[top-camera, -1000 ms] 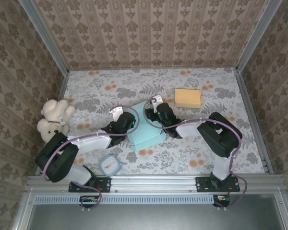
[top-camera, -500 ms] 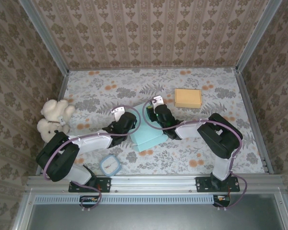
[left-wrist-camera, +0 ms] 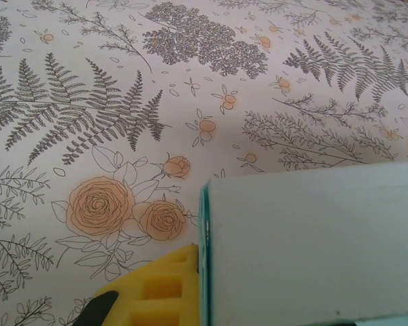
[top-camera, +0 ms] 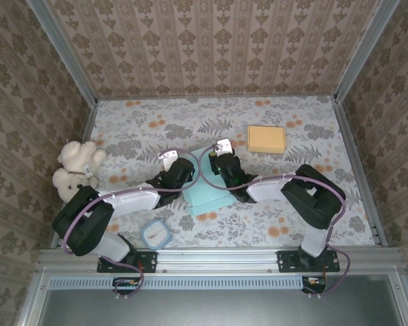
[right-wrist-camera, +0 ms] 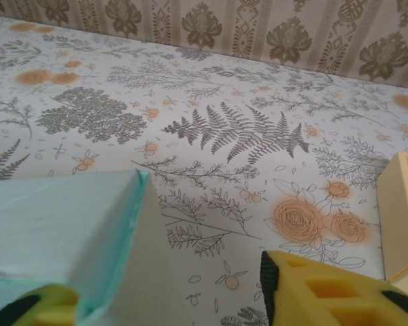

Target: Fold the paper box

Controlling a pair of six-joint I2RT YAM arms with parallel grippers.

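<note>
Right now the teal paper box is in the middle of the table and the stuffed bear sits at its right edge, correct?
Not quite. The stuffed bear sits at the left edge of the table, not the right, as the top external view shows. The teal paper box is in the middle, as you said.

Ahead of the right tool [right-wrist-camera: 183, 302], the tabletop [right-wrist-camera: 224, 136], printed with grey ferns and orange roses, runs to a wall [right-wrist-camera: 258, 34] papered in brown damask, evenly lit.
</note>
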